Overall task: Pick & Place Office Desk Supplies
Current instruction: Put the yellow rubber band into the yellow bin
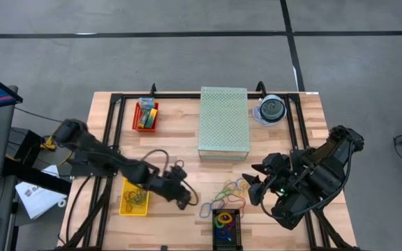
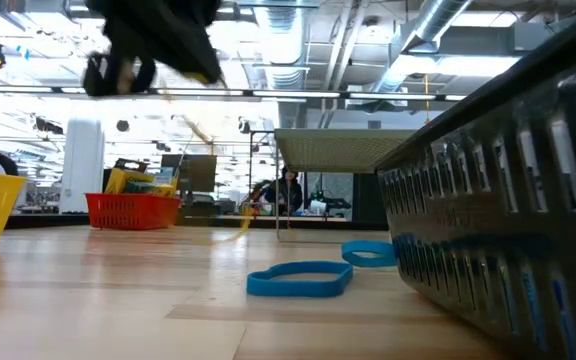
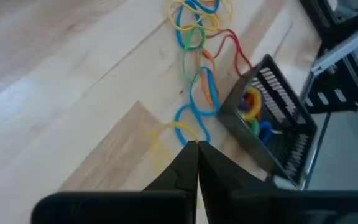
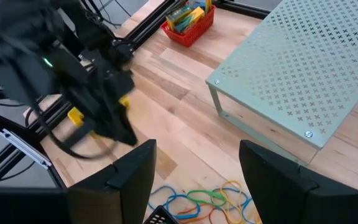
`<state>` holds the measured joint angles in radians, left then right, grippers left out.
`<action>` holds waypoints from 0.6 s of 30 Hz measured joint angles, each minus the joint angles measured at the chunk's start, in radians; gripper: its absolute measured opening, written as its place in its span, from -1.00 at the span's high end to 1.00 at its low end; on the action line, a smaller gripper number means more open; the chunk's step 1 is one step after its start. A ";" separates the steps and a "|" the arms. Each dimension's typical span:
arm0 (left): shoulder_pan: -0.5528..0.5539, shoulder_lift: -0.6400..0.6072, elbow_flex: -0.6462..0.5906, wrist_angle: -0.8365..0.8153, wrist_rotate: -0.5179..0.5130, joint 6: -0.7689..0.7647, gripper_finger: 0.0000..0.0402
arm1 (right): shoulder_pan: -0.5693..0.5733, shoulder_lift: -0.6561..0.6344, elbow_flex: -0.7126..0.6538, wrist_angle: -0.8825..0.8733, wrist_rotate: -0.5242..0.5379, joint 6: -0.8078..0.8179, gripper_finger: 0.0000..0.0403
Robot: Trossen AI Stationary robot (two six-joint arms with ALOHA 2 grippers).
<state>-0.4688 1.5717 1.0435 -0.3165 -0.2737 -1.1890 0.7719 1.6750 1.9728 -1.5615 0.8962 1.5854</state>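
Note:
Loose rubber bands [image 1: 229, 190] in blue, green, orange, yellow and red lie in a heap on the wooden table, also visible in the left wrist view [image 3: 197, 25]. My left gripper [image 1: 185, 201] is raised left of the heap and is shut on a thin yellow band [image 3: 166, 129]. My right gripper [image 1: 252, 187] hovers open to the right of the heap, touching nothing; its fingers [image 4: 126, 180] frame the bands below. A red basket [image 1: 145, 116] at the far left holds crayon boxes. My left gripper pinches a thin yellow rubber band [image 3: 178, 127] at its shut fingertips, which slant down toward the table. The band hangs below them as a pale yellow streak [image 2: 203, 135] reaching down toward the tabletop. Whether its lower end touches the wood, I cannot tell.
A black mesh basket [image 1: 226, 229] with bands inside stands at the near edge. A yellow basket [image 1: 134, 198] with bands sits at the near left. The pale green perforated box [image 1: 223, 123] and a clear disc case [image 1: 271, 110] stand at the back.

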 joint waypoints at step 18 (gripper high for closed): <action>-0.321 -0.507 0.002 -0.682 0.017 -0.338 1.00 | 0.000 0.000 0.000 0.001 0.002 0.012 -0.13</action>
<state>-0.7895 1.0648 1.0451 -0.9980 -0.2569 -1.5270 0.7719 1.6752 1.9728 -1.5609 0.8986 1.5970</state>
